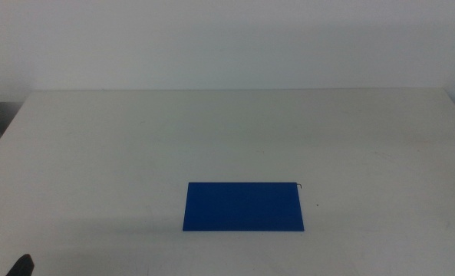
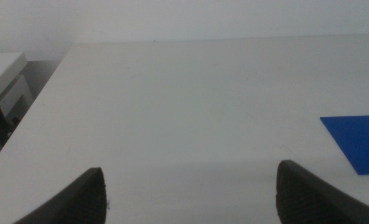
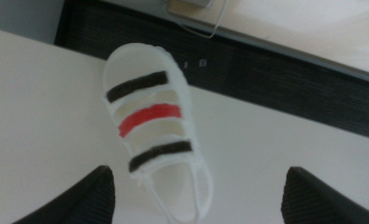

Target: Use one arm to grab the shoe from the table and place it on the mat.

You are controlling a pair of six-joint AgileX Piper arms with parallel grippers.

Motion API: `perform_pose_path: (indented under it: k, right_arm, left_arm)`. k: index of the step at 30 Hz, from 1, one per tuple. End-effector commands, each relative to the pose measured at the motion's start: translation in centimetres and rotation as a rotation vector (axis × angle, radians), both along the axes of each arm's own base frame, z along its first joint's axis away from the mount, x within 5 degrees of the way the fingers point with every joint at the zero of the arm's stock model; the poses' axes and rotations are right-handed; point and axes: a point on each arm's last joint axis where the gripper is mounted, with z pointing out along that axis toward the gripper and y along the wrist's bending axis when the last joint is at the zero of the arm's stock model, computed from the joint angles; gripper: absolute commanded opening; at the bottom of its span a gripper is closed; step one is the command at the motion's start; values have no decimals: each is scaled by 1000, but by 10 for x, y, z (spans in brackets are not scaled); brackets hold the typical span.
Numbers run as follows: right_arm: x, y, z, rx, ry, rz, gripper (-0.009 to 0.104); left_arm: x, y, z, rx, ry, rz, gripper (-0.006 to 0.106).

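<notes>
The shoe [image 3: 153,124], a white sandal with two black straps and a red one, lies flat on the table [image 3: 41,112] close to its edge; only the right wrist view shows it. My right gripper [image 3: 200,183] hangs above its heel end, open, jaws wide to either side and touching nothing. The blue mat [image 1: 244,206] lies flat at the table's front middle with nothing on it; one corner of the mat [image 2: 358,140] shows in the left wrist view. My left gripper [image 2: 190,180] waits open over bare table [image 2: 184,99], its tip [image 1: 20,266] at the bottom left.
Past the table edge by the shoe runs a dark ribbed strip [image 3: 284,74] with a thin cable [image 3: 212,25]. A grey cabinet [image 2: 7,87] stands off the table's left side. A tiny dark speck [image 1: 317,205] lies right of the mat.
</notes>
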Motion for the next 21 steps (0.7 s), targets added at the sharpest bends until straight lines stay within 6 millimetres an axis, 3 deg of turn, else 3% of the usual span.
perform_pose_path:
  k: [1,14,21]
  right_arm:
    - [4,-5,14,-23,-72,38,92]
    - [24,-8,-44,85,58,105,92]
    - [30,-10,-63,104,75,114,89]
  left_arm:
    - [1,0,6,-17,-85,4,94]
    - [1,0,6,-17,-85,4,94]
    - [1,0,6,-17,-85,4,94]
